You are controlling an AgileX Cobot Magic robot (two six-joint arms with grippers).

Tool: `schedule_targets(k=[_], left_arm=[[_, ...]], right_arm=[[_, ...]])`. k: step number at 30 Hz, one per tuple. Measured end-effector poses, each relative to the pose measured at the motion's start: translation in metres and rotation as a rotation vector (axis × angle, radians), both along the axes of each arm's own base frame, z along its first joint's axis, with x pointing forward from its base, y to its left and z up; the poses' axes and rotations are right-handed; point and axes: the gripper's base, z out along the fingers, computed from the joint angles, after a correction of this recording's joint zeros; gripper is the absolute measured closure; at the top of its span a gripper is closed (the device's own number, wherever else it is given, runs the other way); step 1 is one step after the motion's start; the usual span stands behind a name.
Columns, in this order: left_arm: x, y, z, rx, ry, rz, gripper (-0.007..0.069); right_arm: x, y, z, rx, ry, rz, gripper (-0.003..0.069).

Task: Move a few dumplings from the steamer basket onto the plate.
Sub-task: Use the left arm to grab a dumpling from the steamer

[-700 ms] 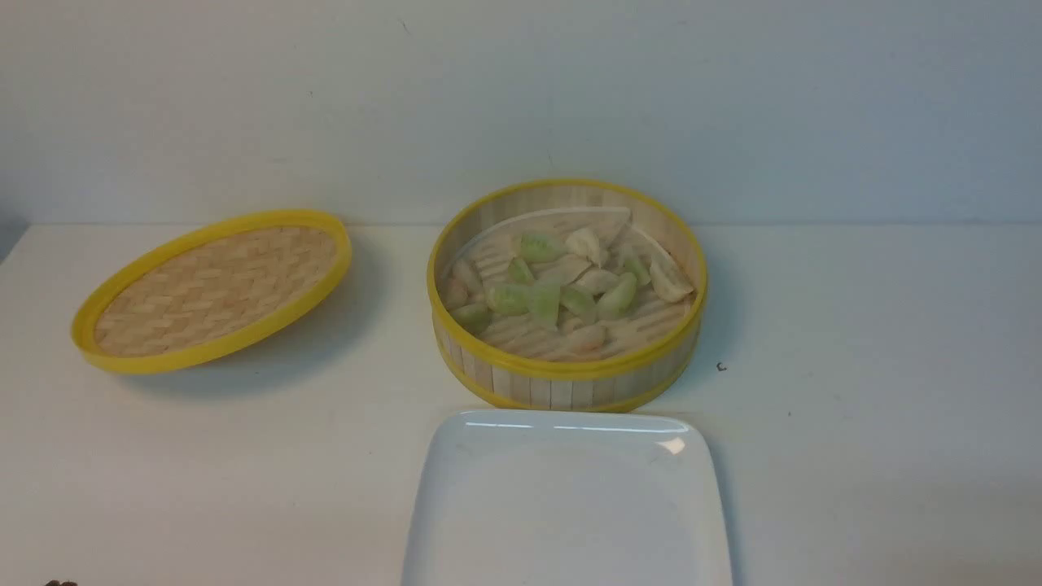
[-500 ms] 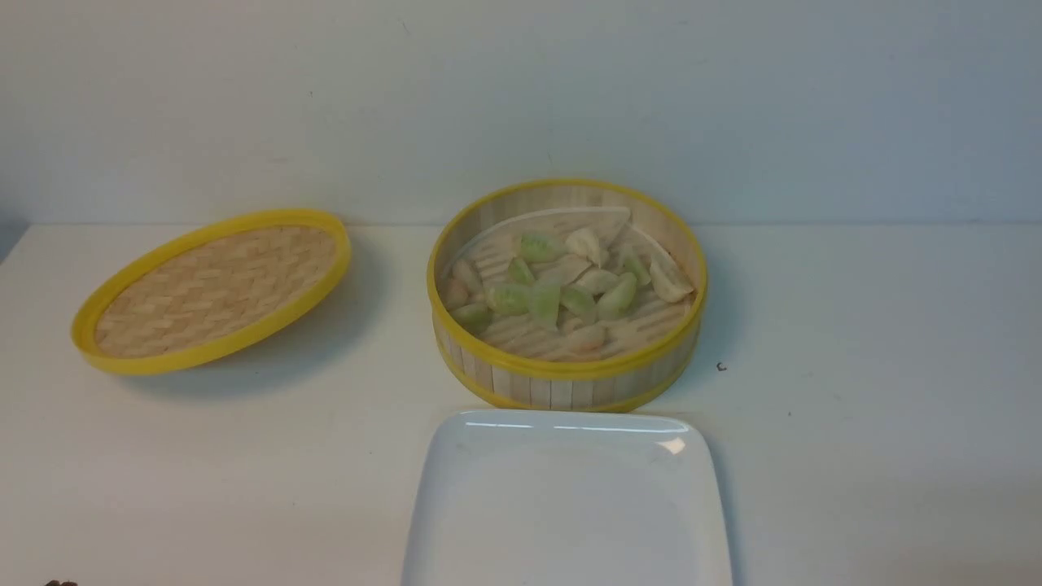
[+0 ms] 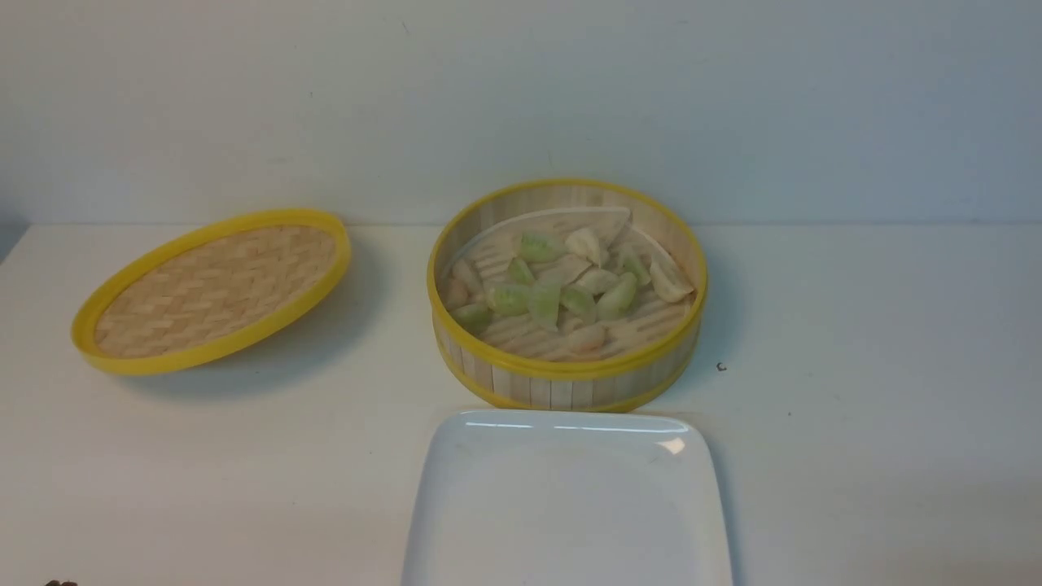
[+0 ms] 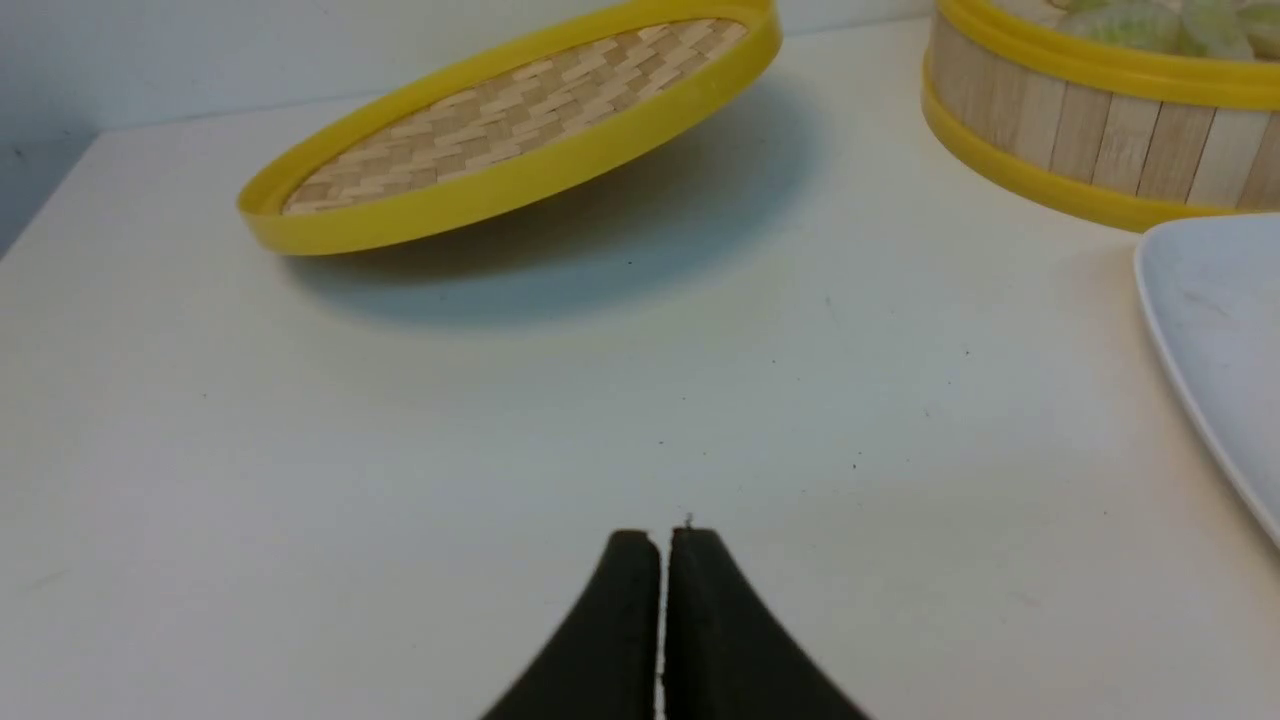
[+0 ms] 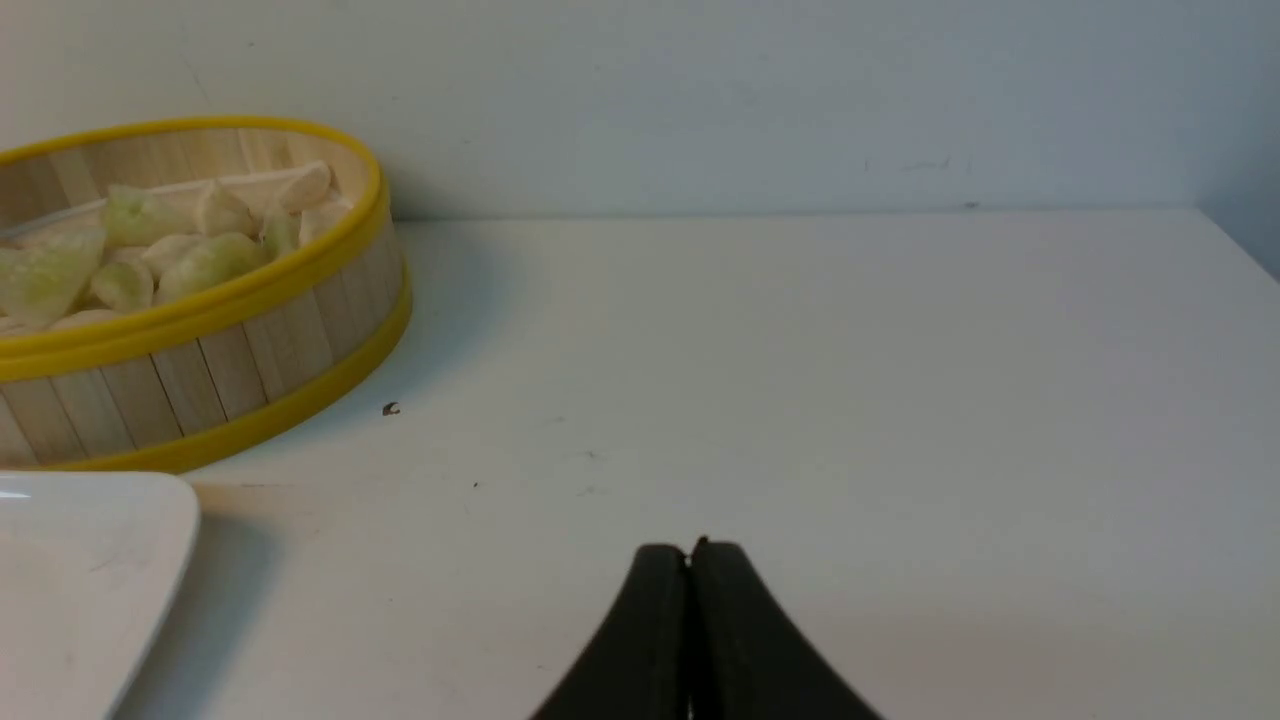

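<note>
Dumplings (image 3: 562,285) lie well apart from both arms. Nearest the robot, the left gripper (image 4: 662,540) and right gripper (image 5: 689,550) hover over bare tabletop (image 3: 855,423), fingers (image 4: 620,620) pressed together on nothing, probably a rest pose flanking the work. Between them sits the empty plate (image 3: 570,505), set just before the steamer basket (image 3: 562,387), likely so each carry is short. Green and cream, the pile covers much of the basket floor. Its lid (image 3: 216,289) rests tilted, off to the left, leaving the top open for reaching in.
</note>
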Motion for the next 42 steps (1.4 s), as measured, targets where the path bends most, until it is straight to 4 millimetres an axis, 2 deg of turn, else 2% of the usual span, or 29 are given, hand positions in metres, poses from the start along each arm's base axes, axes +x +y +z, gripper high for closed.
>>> schedule_targets(k=[12,15,18,19,23,25,28,33,35,39,42], left_arm=[[0.001,0.001,0.001,0.019,-0.018,0.003,0.0631],[0.002,0.0,0.007,-0.028,-0.088,0.01,0.0631],[0.004,-0.001,0.018,-0.221,-0.194,0.037,0.0631],[0.004,-0.001,0.018,-0.221,-0.194,0.037,0.0631],[0.005,0.001,0.03,-0.544,-0.299,0.087,0.0631],[0.005,0.002,0.033,-0.616,-0.331,0.101,0.0631],[0.004,0.005,0.038,-0.693,-0.385,0.122,0.0631],[0.003,0.011,0.046,-0.739,-0.491,0.151,0.0631],[0.001,0.014,0.051,-0.764,-0.563,0.169,0.0631],[-0.001,0.017,0.061,-0.808,-0.624,0.173,0.0631],[-0.006,0.013,0.088,-0.828,-0.627,0.124,0.0631]], right_arm=[[0.0,0.0,0.0,0.0,0.0,0.0,0.0673],[0.0,0.0,0.0,0.0,0.0,0.0,0.0673],[0.0,0.0,0.0,0.0,0.0,0.0,0.0673],[0.0,0.0,0.0,0.0,0.0,0.0,0.0673],[0.0,0.0,0.0,0.002,0.0,0.0,0.0673],[0.0,0.0,0.001,0.028,-0.008,-0.001,0.0673],[0.001,0.002,0.004,0.174,-0.054,-0.005,0.0673],[0.002,0.002,0.018,0.605,-0.204,-0.035,0.0673],[0.002,0.001,0.022,0.709,-0.237,-0.045,0.0673],[0.002,0.0,0.023,0.772,-0.256,-0.052,0.0673],[0.002,-0.002,0.026,0.827,-0.293,-0.064,0.0673]])
